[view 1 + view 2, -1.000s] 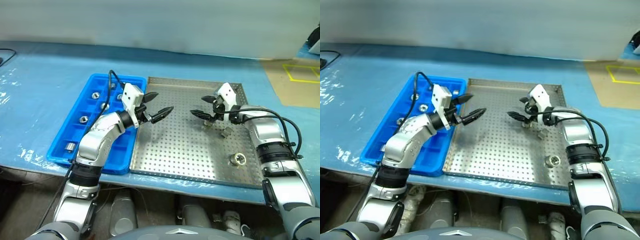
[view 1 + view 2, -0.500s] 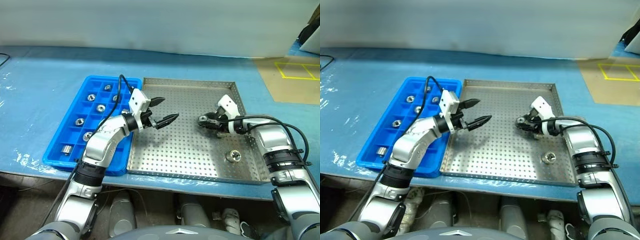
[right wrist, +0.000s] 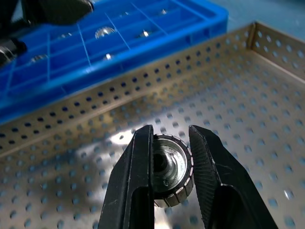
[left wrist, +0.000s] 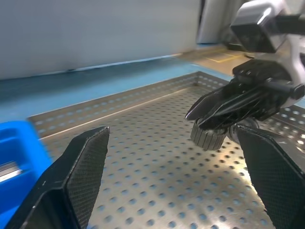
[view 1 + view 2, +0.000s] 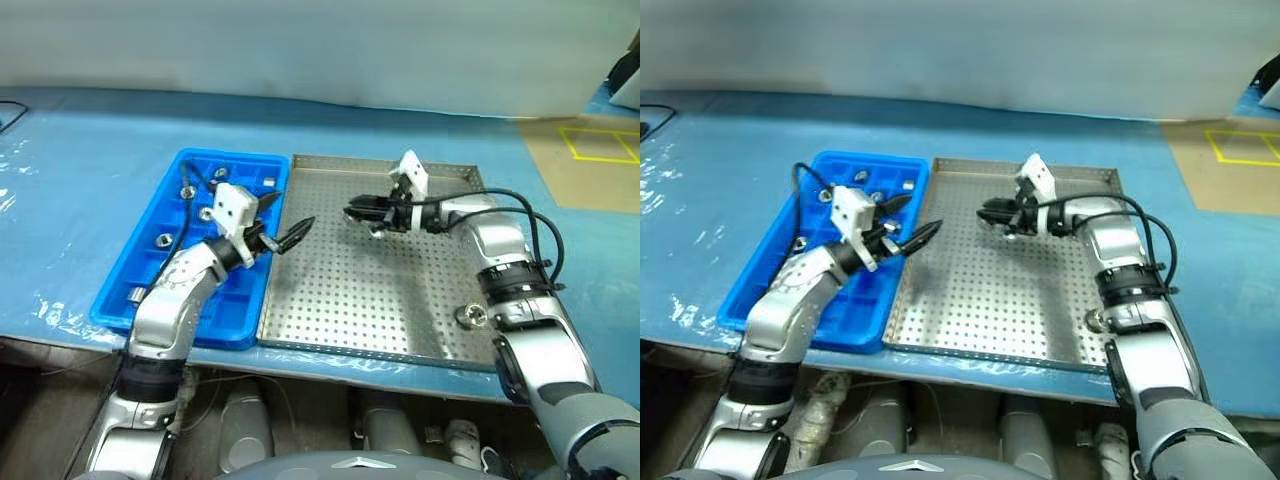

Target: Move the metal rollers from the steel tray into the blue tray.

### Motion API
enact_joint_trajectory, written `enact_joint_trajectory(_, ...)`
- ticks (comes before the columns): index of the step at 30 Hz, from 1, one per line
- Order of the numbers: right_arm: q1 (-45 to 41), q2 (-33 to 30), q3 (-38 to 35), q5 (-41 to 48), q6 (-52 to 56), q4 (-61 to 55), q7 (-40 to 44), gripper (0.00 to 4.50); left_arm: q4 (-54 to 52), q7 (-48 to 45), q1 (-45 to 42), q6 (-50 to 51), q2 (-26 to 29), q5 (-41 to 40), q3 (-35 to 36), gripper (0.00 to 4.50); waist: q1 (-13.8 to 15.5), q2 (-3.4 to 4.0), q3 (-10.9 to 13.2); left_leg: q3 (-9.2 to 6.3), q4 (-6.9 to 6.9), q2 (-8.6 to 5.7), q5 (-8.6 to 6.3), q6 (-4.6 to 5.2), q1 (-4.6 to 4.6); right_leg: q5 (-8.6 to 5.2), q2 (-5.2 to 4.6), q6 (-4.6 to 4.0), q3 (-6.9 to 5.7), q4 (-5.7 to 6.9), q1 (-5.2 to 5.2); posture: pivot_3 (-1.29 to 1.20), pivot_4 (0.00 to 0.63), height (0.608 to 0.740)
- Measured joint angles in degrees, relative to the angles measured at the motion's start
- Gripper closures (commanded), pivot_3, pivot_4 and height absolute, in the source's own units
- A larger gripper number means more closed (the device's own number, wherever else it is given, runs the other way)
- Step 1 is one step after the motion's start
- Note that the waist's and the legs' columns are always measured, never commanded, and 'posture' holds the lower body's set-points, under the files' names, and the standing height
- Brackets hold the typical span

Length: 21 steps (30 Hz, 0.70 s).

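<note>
My right gripper (image 5: 352, 211) is shut on one metal roller (image 3: 171, 169), a ribbed silver cylinder with a central hole. It holds that roller (image 5: 378, 228) just above the steel tray (image 5: 370, 300), over the tray's far left part. A second roller (image 5: 468, 316) lies near the steel tray's right front corner. The blue tray (image 5: 120, 275) sits to the left with several rollers (image 5: 158, 239) in its cells. My left gripper (image 5: 285, 218) is open and empty, over the seam between the two trays, pointing toward the right gripper (image 4: 224, 102).
Both trays rest on a table under a blue plastic sheet (image 5: 70, 170). A brown patch with yellow tape marks (image 5: 600, 150) lies at the far right. The steel tray's raised perforated rim (image 3: 143, 81) stands between the held roller and the blue tray (image 3: 95, 43).
My right gripper shut on a roller, lifted it off the steel tray and carried it left toward the blue tray. My left gripper drew back to the left, still open.
</note>
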Motion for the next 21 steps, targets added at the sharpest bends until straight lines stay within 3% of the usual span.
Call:
enact_joint_trajectory(6, -5.97, 6.46, 2.04, -0.91, -5.14, 9.41, 4.46, 3.77, -9.44, 5.75, 9.29, 2.33, 2.26, -0.32, 6.06, 0.0, 3.04, 0.01, 0.0, -0.08, -0.01, 0.05, 0.0, -0.01, -0.22, -0.02, -0.01, -0.03, -0.16, -0.08, -0.11, 0.37, 0.15, 0.74)
enact_joint_trajectory(12, -8.22, 7.45, 7.74, -8.71, -15.83, 21.6, 5.1, 3.77, -14.74, 9.46, 13.59, 3.45, 2.16, -0.37, 6.76, 0.0, 6.69, 0.08, 0.05, -0.13, 0.03, 0.04, 0.0, -0.01, -0.49, -0.02, -0.28, -0.02, -0.42, -0.08, -0.1, 0.36, 0.15, 0.74)
enact_joint_trajectory(21, -8.47, 8.81, 2.41, -3.54, -11.21, 17.33, 8.48, 3.77, -13.78, 9.91, 10.06, 4.62, 2.08, -1.4, 5.57, 0.0, 6.53, 0.1, 0.06, -0.15, 0.11, 0.08, 0.07, -0.11, -0.48, -0.04, -0.15, 0.0, -0.38, 0.27, -0.33, 0.3, 0.15, 0.74)
